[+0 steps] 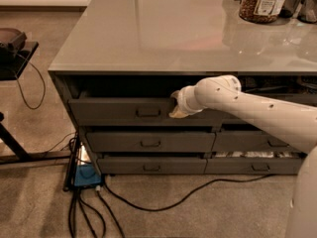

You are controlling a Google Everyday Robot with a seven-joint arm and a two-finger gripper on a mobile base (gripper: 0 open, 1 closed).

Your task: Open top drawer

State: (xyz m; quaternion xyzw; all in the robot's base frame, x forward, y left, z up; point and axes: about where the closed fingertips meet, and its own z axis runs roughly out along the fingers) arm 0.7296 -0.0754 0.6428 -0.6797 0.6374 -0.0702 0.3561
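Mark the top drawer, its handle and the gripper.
top drawer (106,112): camera view, left part of its front panel.
handle (148,112): camera view, middle of the pull.
gripper (175,105): camera view, at the drawer's top edge, right of the handle.
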